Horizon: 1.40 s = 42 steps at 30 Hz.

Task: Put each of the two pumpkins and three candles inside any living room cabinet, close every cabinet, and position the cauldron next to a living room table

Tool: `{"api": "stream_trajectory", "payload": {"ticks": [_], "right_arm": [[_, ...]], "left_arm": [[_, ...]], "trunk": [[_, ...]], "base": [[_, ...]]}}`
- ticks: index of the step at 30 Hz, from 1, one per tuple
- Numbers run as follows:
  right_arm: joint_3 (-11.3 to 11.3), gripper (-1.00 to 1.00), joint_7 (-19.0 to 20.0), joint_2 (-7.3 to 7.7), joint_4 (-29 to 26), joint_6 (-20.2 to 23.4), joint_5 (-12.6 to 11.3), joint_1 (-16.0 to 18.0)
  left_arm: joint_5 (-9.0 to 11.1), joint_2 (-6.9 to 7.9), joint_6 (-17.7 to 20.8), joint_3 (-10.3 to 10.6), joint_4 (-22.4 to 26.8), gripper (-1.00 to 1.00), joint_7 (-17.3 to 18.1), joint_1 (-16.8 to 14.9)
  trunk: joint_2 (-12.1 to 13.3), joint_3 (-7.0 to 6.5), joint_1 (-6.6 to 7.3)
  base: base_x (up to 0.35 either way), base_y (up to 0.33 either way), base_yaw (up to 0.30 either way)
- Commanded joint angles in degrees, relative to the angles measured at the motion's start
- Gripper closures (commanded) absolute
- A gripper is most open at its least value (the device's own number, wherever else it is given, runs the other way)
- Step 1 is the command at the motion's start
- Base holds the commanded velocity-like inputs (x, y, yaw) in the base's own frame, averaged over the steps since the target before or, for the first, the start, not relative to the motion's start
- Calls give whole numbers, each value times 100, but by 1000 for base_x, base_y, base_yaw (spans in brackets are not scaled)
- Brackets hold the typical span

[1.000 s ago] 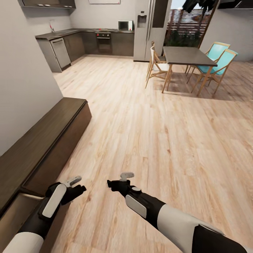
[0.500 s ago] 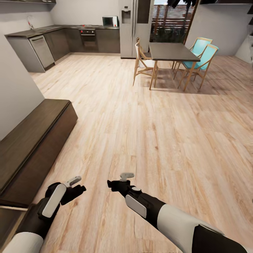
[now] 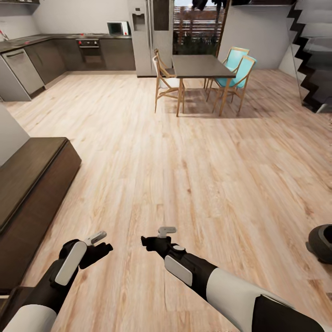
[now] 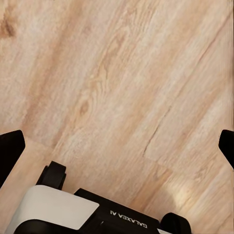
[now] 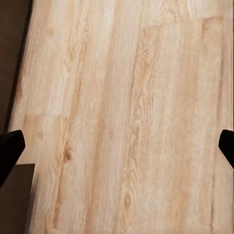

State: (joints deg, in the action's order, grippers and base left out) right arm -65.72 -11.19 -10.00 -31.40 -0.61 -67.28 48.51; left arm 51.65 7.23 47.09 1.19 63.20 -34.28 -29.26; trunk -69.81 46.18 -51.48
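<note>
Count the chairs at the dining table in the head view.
4 visible: two wooden chairs stacked closely on the dining table's kitchen side, one partly hiding the other, and two teal chairs on its stair side. More could be hidden behind the tabletop.

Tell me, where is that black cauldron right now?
In the head view the cauldron sits on the wood floor at the far right edge, partly cut off, to the right of the right gripper.
</note>
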Motion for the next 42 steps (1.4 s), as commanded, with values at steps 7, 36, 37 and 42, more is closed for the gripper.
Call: {"api": "stream_trajectory", "payload": {"ticks": [7,36,37,42], "right_arm": [[81,-100,-28,0,-6,-19,-28,10],[305,-100,3,0,-15,-533,39,10],[305,-100,3,0,-15,-531,42,10],[297,-100,10,0,-15,-526,47,10]], "left_arm": [[113,0,10,-4,11,-100,-52,-1],[114,-20,20,12,0,-100,-57,-1],[115,-20,20,12,0,-100,-55,-1],[125,-20,20,12,0,-100,-55,-1]], "trunk": [[-3,-39,0],[1160,-758,637],[1200,-782,659],[1401,-901,768]], "base": [[0,-5,-248],[0,0,-211],[0,0,-179],[0,0,-169]]}}
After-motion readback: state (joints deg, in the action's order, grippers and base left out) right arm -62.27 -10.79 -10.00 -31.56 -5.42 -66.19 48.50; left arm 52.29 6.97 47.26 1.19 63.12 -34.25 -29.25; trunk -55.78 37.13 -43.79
